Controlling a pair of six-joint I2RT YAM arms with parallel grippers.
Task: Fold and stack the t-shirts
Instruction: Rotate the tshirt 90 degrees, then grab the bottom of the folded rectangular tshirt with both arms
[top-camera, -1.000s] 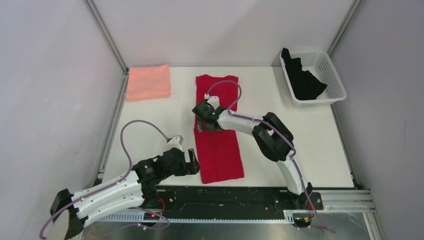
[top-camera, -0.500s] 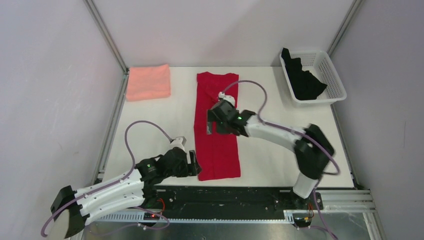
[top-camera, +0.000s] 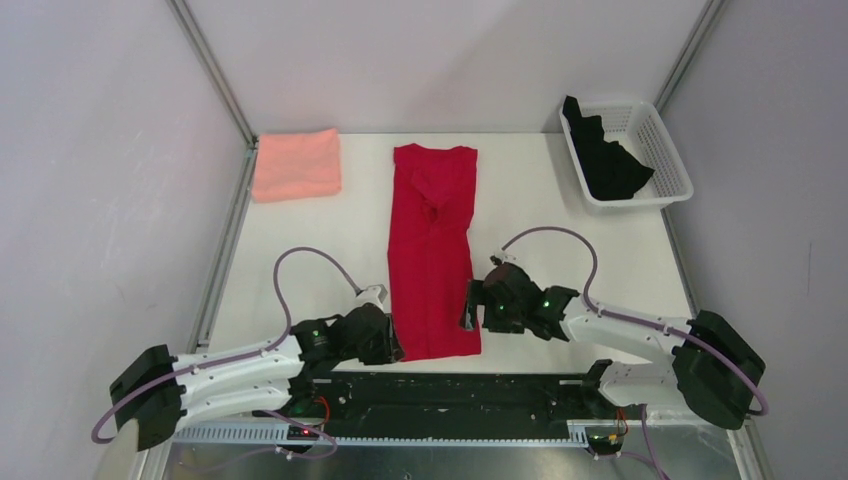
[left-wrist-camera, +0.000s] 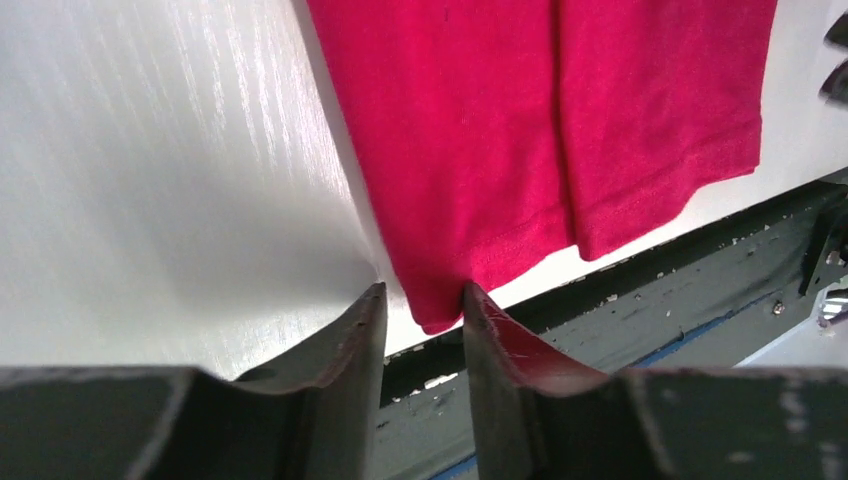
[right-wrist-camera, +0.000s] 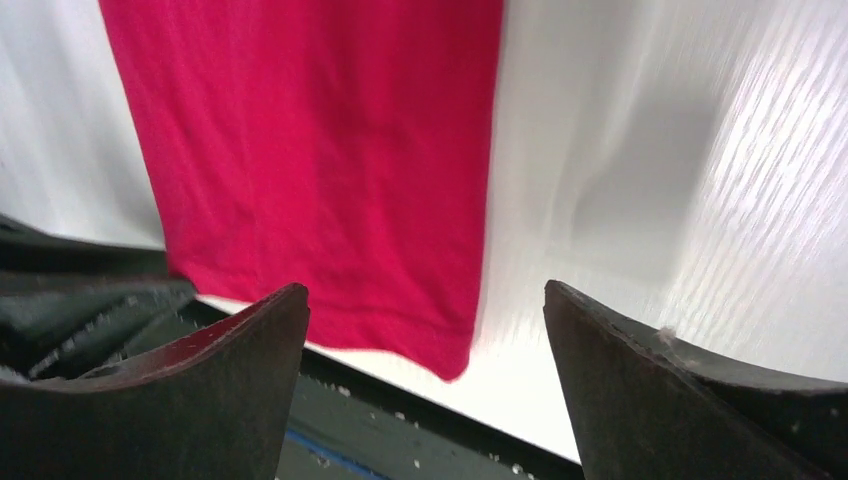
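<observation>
At the near edge of the worktop the red t-shirt lies flat. Left claw stands narrowly apart around its near left corner, and right claw stands wide apart at the near right corner.

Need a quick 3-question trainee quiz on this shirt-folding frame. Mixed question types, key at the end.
1. True or false: the black t-shirt lies in the white basket.
2. Both hands sit at the near edge of the red t-shirt. Whose jaws stand wider? A. left hand B. right hand
3. Fill in: the folded t-shirt at the far left is coloured ___.

Key: 1 true; 2 B; 3 salmon-pink.
</observation>
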